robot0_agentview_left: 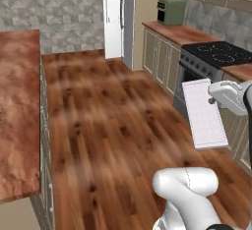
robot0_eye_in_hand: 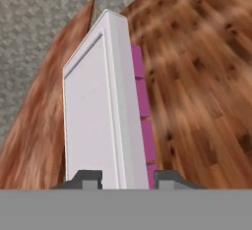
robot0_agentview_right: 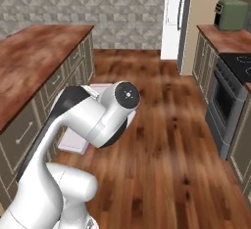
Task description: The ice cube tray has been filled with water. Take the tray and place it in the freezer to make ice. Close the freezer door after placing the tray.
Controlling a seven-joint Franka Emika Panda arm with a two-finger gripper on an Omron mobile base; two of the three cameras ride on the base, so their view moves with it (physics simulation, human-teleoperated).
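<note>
While the arm reaches out over the wooden floor (robot0_agentview_left: 108,121), its gripper (robot0_eye_in_hand: 127,177) pinches one ice cube tray (robot0_eye_in_hand: 101,111) by one long side, the two finger tips (robot0_eye_in_hand: 86,179) pressed against either face of the slab. In the hand view the tray stands edge-on, with four magenta cell bottoms showing along one side. From the left base view the same tray (robot0_agentview_left: 204,113) hangs in the air just in front of the oven (robot0_agentview_left: 197,74), tilted, its gridded face toward the camera. In the right base view one corner of it (robot0_agentview_right: 73,142) peeks out behind the arm. To the left runs one wooden counter (robot0_agentview_left: 17,111). Further on, one black cooktop (robot0_agentview_left: 224,52). Beyond that, one green toaster (robot0_agentview_left: 171,11). At the far end stands the freezer (robot0_agentview_left: 114,20), with one dark bar handle (robot0_agentview_left: 121,12) showing.
</note>
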